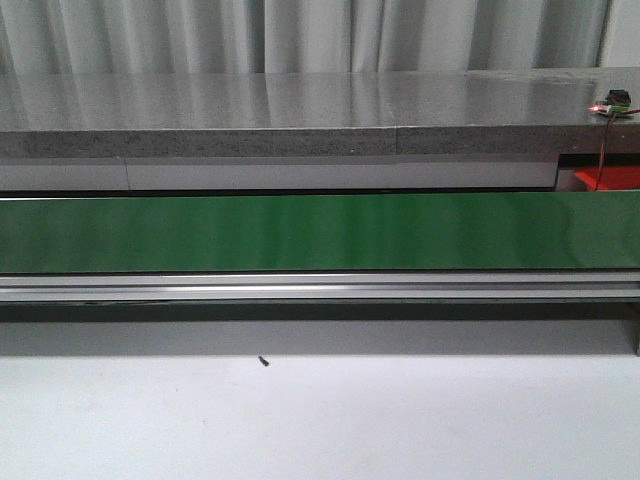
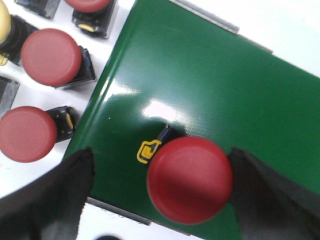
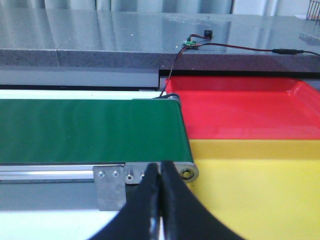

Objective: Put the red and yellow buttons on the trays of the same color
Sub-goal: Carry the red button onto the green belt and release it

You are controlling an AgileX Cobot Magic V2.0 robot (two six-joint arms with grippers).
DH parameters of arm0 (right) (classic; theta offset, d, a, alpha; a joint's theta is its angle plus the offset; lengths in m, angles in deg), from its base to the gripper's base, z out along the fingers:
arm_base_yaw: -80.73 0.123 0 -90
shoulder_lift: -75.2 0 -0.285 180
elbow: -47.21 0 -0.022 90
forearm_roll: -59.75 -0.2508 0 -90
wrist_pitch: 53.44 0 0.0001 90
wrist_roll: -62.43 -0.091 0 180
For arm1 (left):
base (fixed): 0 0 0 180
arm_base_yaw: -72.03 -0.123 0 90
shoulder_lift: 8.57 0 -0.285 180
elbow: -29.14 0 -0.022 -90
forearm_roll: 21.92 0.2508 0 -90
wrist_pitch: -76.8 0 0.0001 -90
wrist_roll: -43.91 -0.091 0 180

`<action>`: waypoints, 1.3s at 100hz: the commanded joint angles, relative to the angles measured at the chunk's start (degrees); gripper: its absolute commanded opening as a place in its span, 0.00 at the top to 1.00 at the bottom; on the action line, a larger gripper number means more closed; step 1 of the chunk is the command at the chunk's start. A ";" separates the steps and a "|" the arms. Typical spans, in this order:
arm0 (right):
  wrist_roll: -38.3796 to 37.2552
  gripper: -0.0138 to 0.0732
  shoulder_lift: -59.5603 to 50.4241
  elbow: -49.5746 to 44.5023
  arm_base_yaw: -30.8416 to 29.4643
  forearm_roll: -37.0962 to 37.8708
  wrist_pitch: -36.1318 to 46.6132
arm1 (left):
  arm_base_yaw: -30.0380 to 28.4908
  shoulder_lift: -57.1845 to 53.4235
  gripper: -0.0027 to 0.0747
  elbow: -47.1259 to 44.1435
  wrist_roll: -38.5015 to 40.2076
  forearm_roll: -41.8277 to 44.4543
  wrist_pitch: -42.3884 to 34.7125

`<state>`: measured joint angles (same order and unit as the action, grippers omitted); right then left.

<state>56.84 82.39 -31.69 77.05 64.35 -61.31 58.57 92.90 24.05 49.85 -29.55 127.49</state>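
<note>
A red button [image 2: 190, 180] with a black and yellow base stands on the green conveyor belt [image 2: 200, 85] near its end. My left gripper [image 2: 160, 165] is open around it, one finger close beside the cap and the other well apart. Off the belt's end, on a white surface, stand more red buttons [image 2: 51, 56] [image 2: 27, 134] and the edge of a yellow button [image 2: 4, 22]. My right gripper [image 3: 161, 172] is shut with nothing in it, in front of the belt's other end. Beyond that end lie the red tray [image 3: 240, 112] and the yellow tray [image 3: 260, 185]. Neither gripper shows in the front view.
The front view shows the green belt [image 1: 320, 232] with nothing on it, its metal rail [image 1: 320, 285] and a grey stone ledge [image 1: 300, 110] behind. A small circuit board [image 3: 190, 42] with wires lies on the ledge above the red tray.
</note>
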 commanded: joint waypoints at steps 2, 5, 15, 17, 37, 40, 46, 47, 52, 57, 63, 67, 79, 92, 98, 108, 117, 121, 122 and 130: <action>0.45 0.92 -1.04 1.07 0.05 0.05 4.11 | 0.48 -5.01 0.28 1.91 -1.52 -3.77 -2.30; 0.45 0.92 -1.04 1.07 0.05 0.05 4.11 | 0.48 -5.65 0.28 1.91 -2.01 -4.02 -2.16; 0.45 0.92 -1.04 1.07 0.05 0.05 4.11 | 0.48 -8.26 0.28 1.91 -2.27 -4.19 -1.58; 0.45 0.92 -1.04 1.07 0.05 0.05 4.11 | 0.48 -8.82 0.28 1.91 -2.27 -4.19 -1.60; 0.45 0.92 -1.04 1.07 0.05 0.05 4.11 | 0.38 -14.03 0.28 1.91 -2.27 -3.17 -0.56; 0.45 0.92 -1.04 1.07 0.05 0.05 4.11 | 0.38 -14.74 0.28 1.91 -2.27 -2.22 -0.46; 0.45 0.92 -1.04 1.07 0.05 0.05 4.11 | 0.38 -15.72 0.28 1.91 -2.15 -0.31 -0.20; 0.45 0.92 -1.04 1.07 0.05 0.05 4.11 | 0.38 -15.82 0.28 1.91 -2.14 0.19 -0.11; 0.45 0.92 -1.04 1.07 0.05 0.05 4.11 | -0.37 -16.42 0.28 1.91 -1.83 1.06 0.64; 0.45 0.92 -1.04 1.07 0.05 0.05 4.11 | -1.38 -16.67 0.28 1.91 -1.83 1.17 1.48; 0.45 0.92 -1.04 1.07 0.05 0.05 4.11 | -2.72 -16.67 0.28 1.91 -1.83 1.75 2.37; 0.45 0.92 -1.04 1.07 0.05 0.05 4.11 | -3.74 -16.67 0.28 1.80 -1.83 2.02 2.58; 0.45 0.92 -1.04 1.07 0.05 0.05 4.11 | -6.98 -16.67 0.28 1.80 -1.83 2.15 3.23; 0.45 0.92 -1.04 1.07 0.05 0.05 4.11 | -10.98 -16.57 0.28 1.80 -1.83 3.91 4.94; 0.45 0.92 -1.04 1.07 0.05 0.05 4.11 | -12.64 -16.57 0.28 1.80 -1.83 4.63 4.94; 0.45 0.92 -1.04 1.07 0.05 0.05 4.11 | -15.64 -16.38 0.28 1.80 -1.83 5.16 5.34; 0.45 0.92 -1.04 1.07 0.05 0.05 4.11 | -18.23 -15.57 0.28 1.69 -1.83 5.19 5.76; 0.45 0.92 -1.04 1.07 0.05 0.05 4.11 | -19.21 -15.12 0.28 1.69 -1.83 5.19 6.16; 0.45 0.92 -1.04 1.07 0.05 0.05 4.11 | -19.37 -14.91 0.28 1.69 -1.83 5.28 6.32; 0.45 0.92 -1.04 1.07 0.05 0.05 4.11 | -20.87 -13.53 0.28 1.58 -1.83 6.16 7.15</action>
<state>56.84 82.39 -31.69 77.05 64.35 -61.31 39.04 79.52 24.04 47.61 -24.02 135.77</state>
